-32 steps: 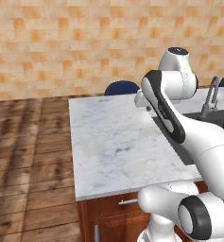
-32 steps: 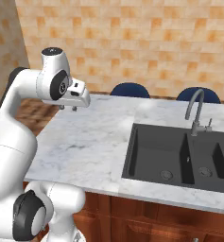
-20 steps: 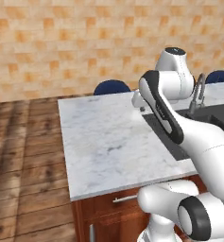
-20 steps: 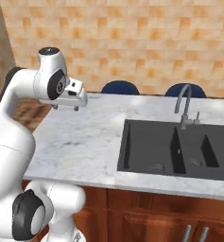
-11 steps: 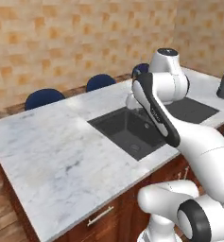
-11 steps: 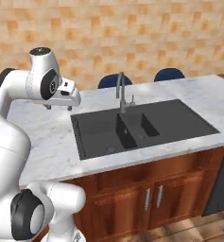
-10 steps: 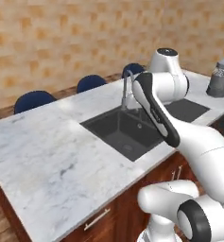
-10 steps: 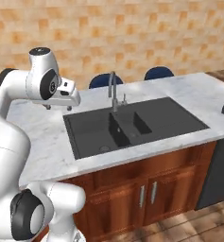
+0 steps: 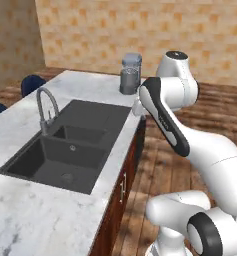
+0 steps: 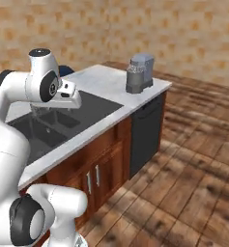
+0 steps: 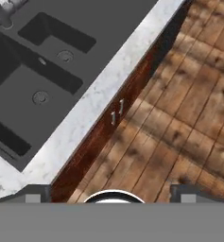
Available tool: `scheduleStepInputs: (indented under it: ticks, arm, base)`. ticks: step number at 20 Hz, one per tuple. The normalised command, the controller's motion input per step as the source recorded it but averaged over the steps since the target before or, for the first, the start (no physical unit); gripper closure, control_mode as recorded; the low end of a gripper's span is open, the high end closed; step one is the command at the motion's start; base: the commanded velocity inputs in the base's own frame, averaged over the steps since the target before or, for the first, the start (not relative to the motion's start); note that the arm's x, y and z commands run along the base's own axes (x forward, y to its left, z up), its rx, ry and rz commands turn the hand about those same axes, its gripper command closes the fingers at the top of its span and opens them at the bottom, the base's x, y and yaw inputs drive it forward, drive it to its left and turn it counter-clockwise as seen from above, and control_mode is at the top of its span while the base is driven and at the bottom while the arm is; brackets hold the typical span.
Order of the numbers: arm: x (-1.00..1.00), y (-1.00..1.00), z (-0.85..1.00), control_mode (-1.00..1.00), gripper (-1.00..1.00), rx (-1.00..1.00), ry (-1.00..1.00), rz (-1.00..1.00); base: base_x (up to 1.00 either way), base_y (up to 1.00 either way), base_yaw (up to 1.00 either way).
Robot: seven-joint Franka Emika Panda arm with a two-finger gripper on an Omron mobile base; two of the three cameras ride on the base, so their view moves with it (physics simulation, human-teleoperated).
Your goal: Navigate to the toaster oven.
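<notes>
Searching step judged underway: toaster oven not sighted; tabletop [image 10: 106, 82] carries sink [image 9: 65, 150] and grey appliance [image 10: 139, 72]. Pincer open and empty. Base to be driven on until oven found.

Sink [image 9: 65, 150] set in counter [image 9: 90, 82], faucet [image 9: 46, 107] behind it, blender [image 9: 130, 74] at counter's end

Sink [image 9: 65, 150]: near corners in full view in the left base view; in the hand view, near basin cropped at the left edge.
Faucet [image 9: 46, 107]: in the right base view, hidden behind the arm.
Grey appliance [image 10: 140, 72]: clear enough to identify as a blender.
Chairs [image 9: 32, 82]: only the blue backs show above the counter [image 9: 97, 82].
Gripper [image 11: 112, 193]: fingertips cropped at the bottom of the hand view.
</notes>
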Motion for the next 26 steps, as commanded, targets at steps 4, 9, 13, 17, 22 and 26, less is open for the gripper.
scheduleStepInputs:
  ticks: [4, 9, 13, 17, 22, 26]
  arm:
    - [0.00, 0.00, 0.00, 1.00, -1.00, 0.00, 0.00, 0.00]
    - [0.00, 0.00, 0.00, 1.00, -1.00, 0.00, 0.00, 0.00]
    - [0.00, 0.00, 0.00, 1.00, -1.00, 0.00, 0.00, 0.00]
    - [0.00, 0.00, 0.00, 1.00, -1.00, 0.00, 0.00, 0.00]
    - [0.00, 0.00, 0.00, 1.00, -1.00, 0.00, 0.00, 0.00]
    - [0.00, 0.00, 0.00, 1.00, -1.00, 0.00, 0.00, 0.00]
  base:
    - [0.00, 0.00, -0.88]
    - [0.00, 0.00, -0.88]
    - [0.00, 0.00, -0.89]
    - [0.01, 0.00, -0.88]
    - [0.01, 0.00, -0.87]
    - [0.00, 0.00, -0.87]
